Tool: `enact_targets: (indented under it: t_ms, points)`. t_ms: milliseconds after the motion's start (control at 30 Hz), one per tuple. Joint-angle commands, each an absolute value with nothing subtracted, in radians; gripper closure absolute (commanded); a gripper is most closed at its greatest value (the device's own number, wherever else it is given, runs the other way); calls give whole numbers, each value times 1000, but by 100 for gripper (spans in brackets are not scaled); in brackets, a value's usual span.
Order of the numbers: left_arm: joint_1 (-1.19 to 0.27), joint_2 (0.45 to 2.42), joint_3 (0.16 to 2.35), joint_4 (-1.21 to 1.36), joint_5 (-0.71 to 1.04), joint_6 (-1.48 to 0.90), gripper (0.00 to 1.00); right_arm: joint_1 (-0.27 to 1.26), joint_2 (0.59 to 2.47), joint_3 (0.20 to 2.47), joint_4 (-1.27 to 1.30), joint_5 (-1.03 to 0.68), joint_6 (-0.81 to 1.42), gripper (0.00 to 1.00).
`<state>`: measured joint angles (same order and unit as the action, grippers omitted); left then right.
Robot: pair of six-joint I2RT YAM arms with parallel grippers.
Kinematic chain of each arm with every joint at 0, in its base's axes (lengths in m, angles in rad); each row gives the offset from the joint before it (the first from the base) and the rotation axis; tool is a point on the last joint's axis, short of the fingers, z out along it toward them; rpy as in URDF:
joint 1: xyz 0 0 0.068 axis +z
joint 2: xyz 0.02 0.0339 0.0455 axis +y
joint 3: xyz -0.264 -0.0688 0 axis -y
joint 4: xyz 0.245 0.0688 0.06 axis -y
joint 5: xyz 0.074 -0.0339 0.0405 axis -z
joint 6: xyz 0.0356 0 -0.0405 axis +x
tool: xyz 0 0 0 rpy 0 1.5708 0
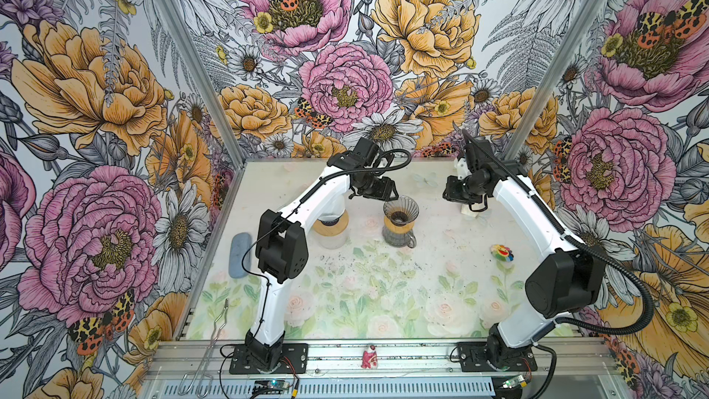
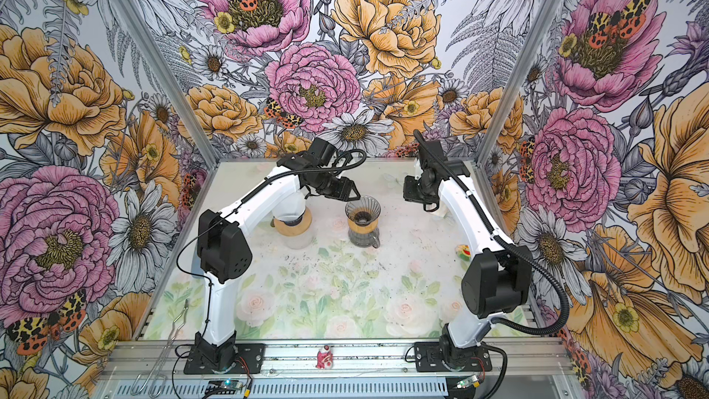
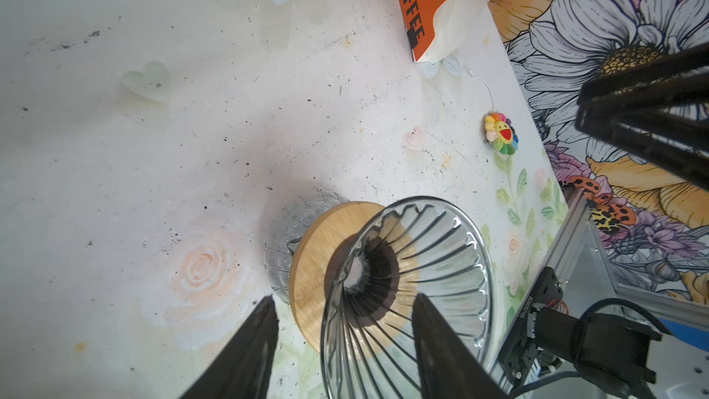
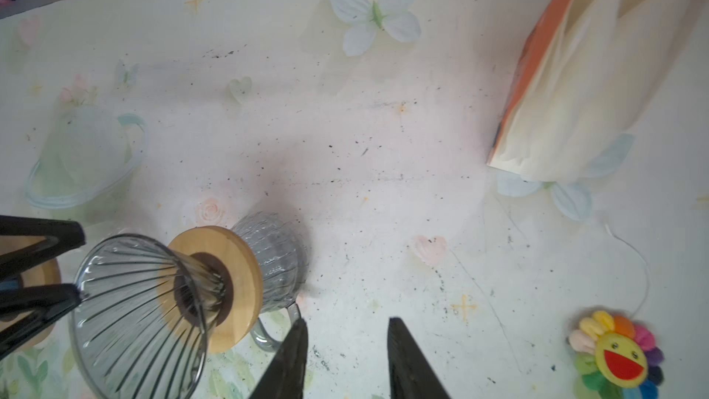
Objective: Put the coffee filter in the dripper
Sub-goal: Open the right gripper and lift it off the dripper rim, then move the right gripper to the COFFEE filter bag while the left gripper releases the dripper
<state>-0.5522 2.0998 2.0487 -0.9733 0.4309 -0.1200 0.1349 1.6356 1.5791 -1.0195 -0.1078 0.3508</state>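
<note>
**Filters in their sleeve, both claws parted**

In both top views the clear ribbed glass dripper with a round wooden collar (image 1: 401, 211) sits on a glass carafe (image 1: 399, 237) mid-table. The left claw (image 1: 393, 194) hovers at its rim. The right claw (image 1: 449, 190) hangs off to the dripper's right. The stack of white paper coffee filters in an orange sleeve (image 1: 470, 213) stands just beside it, mostly hidden by the arm.

Left wrist view: the left claw (image 3: 344, 298) stands fairly wide. One finger crosses the dripper (image 3: 441, 247) mouth and the other is outside it; whether they touch cannot be told. The coffee filters (image 3: 460, 13) lie well apart.

Right wrist view: the right claw (image 4: 348, 320) is partly open, with only table (image 4: 345, 147) between its fingers. The coffee filters (image 4: 594, 90) stand apart on one side and the dripper (image 4: 126, 301) on the other.
</note>
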Motion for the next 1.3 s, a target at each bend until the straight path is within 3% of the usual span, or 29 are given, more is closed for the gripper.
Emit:
enact_targets:
  t_ms: [0, 200, 700, 1267]
  points:
    - [-541, 2001, 2068, -970, 385, -98, 37, 83, 1566, 1513, -908, -6, 356, 64]
    - [-554, 1938, 2033, -948, 299, -81, 19, -30, 1518, 1351, -677, -12, 360, 70]
    - [-563, 1646, 1620, -609, 242, -121, 2, -121, 1757, 1378, -536, -34, 342, 78]
    - [-542, 1624, 1535, -578, 242, -159, 1, -143, 1902, 1457, -489, -35, 380, 82]
